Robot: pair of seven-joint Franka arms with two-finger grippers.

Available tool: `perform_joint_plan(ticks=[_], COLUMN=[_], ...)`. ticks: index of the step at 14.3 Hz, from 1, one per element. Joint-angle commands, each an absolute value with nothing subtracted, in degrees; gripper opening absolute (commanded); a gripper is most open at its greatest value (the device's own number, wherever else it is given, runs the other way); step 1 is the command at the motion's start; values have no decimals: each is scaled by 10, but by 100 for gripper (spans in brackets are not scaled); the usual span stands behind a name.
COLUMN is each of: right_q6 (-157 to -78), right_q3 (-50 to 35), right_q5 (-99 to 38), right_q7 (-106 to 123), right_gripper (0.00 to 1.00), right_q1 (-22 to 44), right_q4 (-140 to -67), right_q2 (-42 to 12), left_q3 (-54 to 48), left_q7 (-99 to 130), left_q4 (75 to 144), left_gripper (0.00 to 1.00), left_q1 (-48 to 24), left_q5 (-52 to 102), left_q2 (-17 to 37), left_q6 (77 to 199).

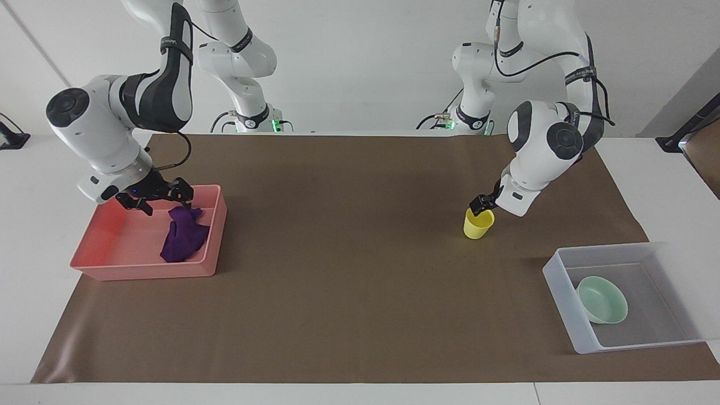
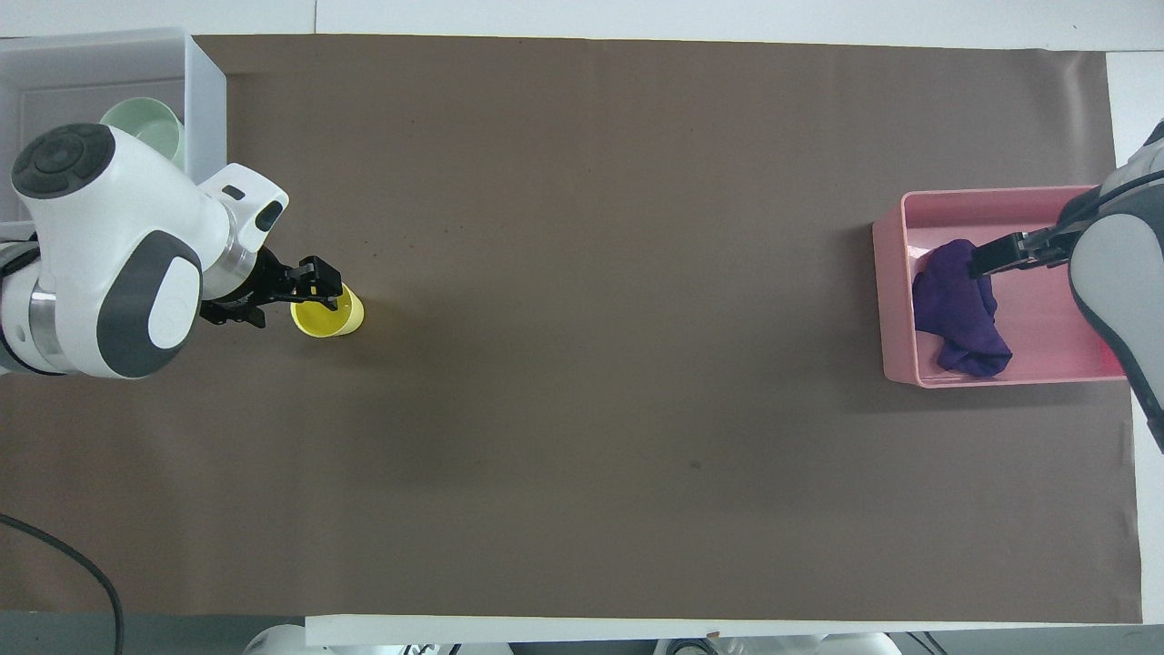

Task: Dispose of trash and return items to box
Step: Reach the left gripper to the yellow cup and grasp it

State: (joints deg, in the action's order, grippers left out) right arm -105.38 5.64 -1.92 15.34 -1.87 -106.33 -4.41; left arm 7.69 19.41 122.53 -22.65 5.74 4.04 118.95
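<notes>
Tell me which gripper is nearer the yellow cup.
Left. The left gripper is at the yellow cup, right at its rim; the right gripper is over the pink tray, above the purple cloth.

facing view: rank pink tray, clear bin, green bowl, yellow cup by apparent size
1. Pink tray and clear bin: too alike to rank, and the bin sits closer to the camera.
2. Green bowl, inside the bin.
3. Yellow cup, smallest, though it stands nearer the robots than the bowl, which may shrink it.

Purple cloth (image 1: 184,242) in pink tray (image 1: 101,247), cup (image 1: 478,223)
</notes>
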Motion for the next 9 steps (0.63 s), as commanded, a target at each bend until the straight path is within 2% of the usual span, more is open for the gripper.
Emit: perform_joint_plan(ticks=[1, 5, 7, 9], right_q6=[-986, -908, -882, -848], right_q3=[36, 11, 11, 11], right_q5=[-23, -13, -12, -11], right_q7=[127, 113, 98, 98], right_gripper=[99, 99, 99, 99], right_q1=[-24, -25, -25, -24], right_q4=[-1005, -952, -947, -948], right_q2=[-51, -41, -19, 3], left_q3=[84, 83, 83, 89], left_q7=[189, 202, 241, 254], left_q4=[1336, 1328, 1250, 1125], left_gripper=[0, 0, 0, 0], left_q1=[-229, -225, -223, -221], left_q5=[49, 49, 52, 57], left_q2=[10, 17, 36, 47], left_q6=[1322, 1335, 1311, 1192])
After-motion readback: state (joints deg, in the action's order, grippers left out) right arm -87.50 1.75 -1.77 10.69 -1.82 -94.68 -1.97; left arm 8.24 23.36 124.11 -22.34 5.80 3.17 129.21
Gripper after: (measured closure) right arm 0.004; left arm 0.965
